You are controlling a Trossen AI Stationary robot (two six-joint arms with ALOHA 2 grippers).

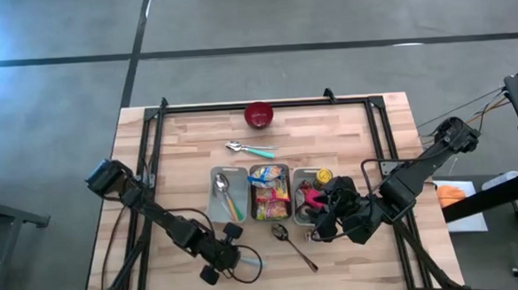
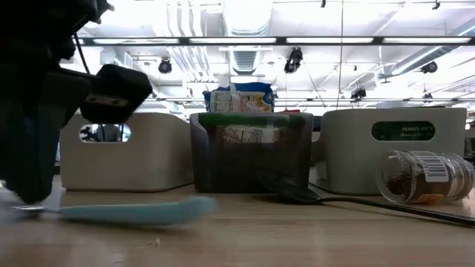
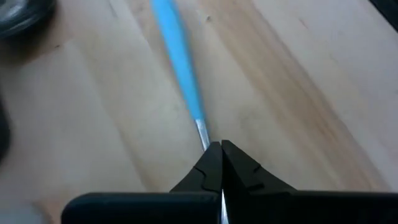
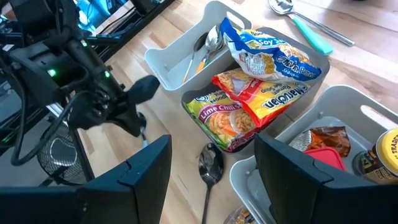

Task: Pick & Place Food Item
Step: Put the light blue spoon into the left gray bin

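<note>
Tabletop [image 1: 188,140] of pale wood planks in a black frame, on grey concrete floor. High view: three bins in a row at mid-table, namely one utensil bin [image 1: 227,195], one noodle bin [image 1: 269,191], one food bin [image 1: 309,188]. One red bowl [image 1: 258,115] near the far edge. One teal-handled spoon [image 1: 250,149] between bowl and bins. One dark spoon [image 1: 293,244] near the front edge. Left gripper [image 1: 241,268] at the front edge, left of centre; right gripper [image 1: 328,221] over the food bin's front.

Low view: ceiling strip lights and ducts behind the bins; one spice jar [image 2: 425,176] lies on its side at the right; one blue-handled utensil [image 2: 122,211] lies along the front edge, long axis level across the picture.

Left wrist view: left gripper's fingers pressed together on the utensil's metal neck, blue handle pointing away from the gripper.

Right wrist view: right gripper's fingers stand apart, holding nothing; at least three noodle packets [image 4: 264,84] in the middle bin.
</note>
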